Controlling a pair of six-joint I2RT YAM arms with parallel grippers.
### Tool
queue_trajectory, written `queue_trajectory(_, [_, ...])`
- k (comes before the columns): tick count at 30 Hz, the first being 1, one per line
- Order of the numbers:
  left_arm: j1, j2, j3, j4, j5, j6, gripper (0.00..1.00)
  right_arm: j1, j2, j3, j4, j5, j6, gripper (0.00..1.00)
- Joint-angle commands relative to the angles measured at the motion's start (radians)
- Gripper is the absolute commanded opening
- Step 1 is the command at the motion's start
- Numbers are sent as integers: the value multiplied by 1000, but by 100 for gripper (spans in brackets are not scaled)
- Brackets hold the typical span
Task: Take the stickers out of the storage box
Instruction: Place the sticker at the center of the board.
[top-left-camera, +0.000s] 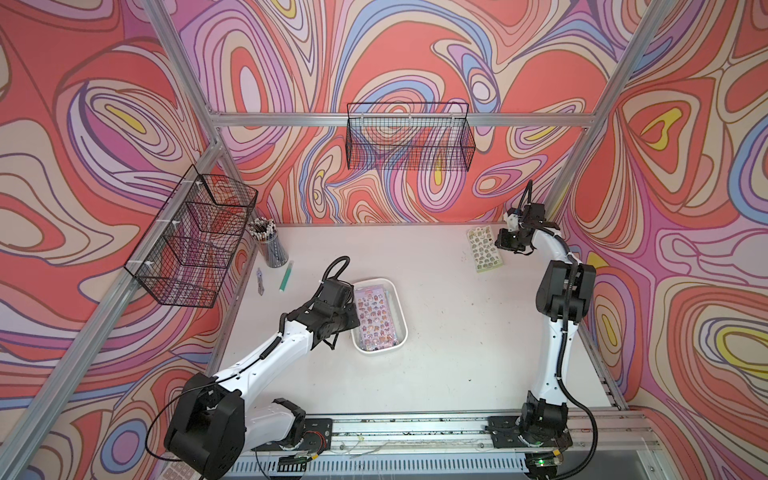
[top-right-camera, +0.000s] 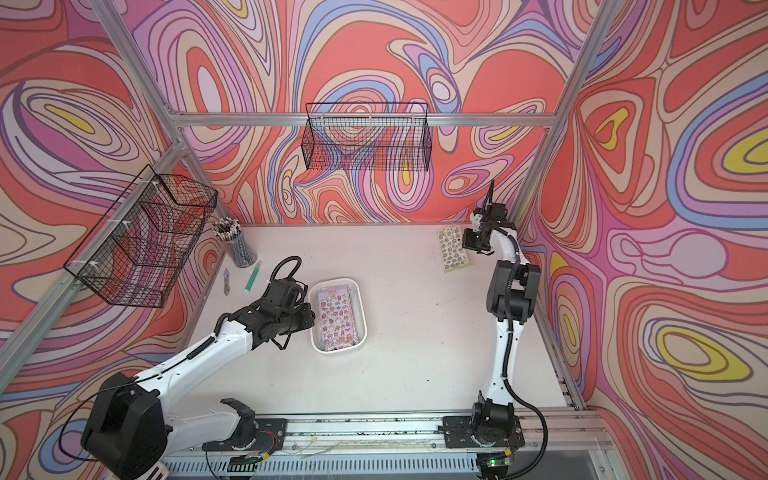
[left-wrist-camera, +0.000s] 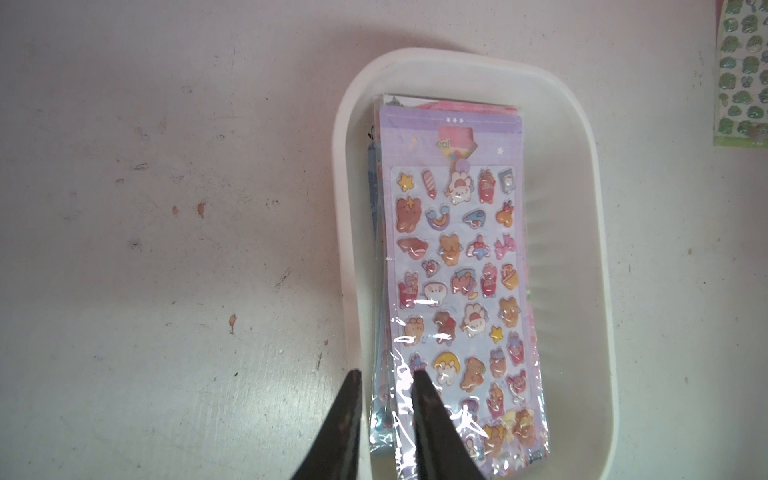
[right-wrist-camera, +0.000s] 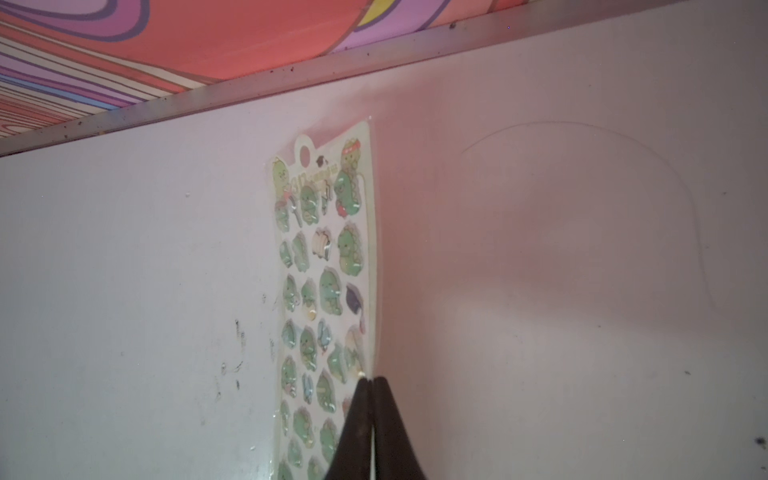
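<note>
The white storage box (top-left-camera: 402, 316) (top-right-camera: 362, 316) (left-wrist-camera: 457, 58) sits mid-table with a stack of stickers (top-left-camera: 376, 316) (top-right-camera: 334, 318) (left-wrist-camera: 453, 257) inside, a purple sheet on top. My left gripper (left-wrist-camera: 386, 374) (top-left-camera: 351, 318) is at the box's left side. One finger is outside the wall, the other over the stack's edge. The jaws stand a little apart, with nothing pinched between them. A green sticker sheet (top-left-camera: 484, 249) (top-right-camera: 453, 249) (right-wrist-camera: 324, 270) (left-wrist-camera: 744, 75) lies on the table at the far right. My right gripper (right-wrist-camera: 369, 379) (top-left-camera: 500, 245) is shut on its long edge.
A cup of pens (top-left-camera: 270, 245), a green pen (top-left-camera: 286, 276) and a small grey tool (top-left-camera: 260, 282) lie at the back left. Black wire baskets hang on the left wall (top-left-camera: 195, 237) and back wall (top-left-camera: 409, 137). The right arm is close to the back right corner.
</note>
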Motion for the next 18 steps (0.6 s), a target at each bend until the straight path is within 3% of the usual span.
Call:
queue_trajectory(1, [-2, 7, -20, 17, 1, 2, 26, -2, 45, 21, 20, 57, -21, 0])
queue_trajectory(7, [-3, 7, -40, 31, 0, -4, 26, -2, 45, -1, 74, 100, -20, 0])
queue_trajectory(18, [-2, 4, -37, 22, -10, -3, 26, -1, 26, -10, 117, 135, 15, 36])
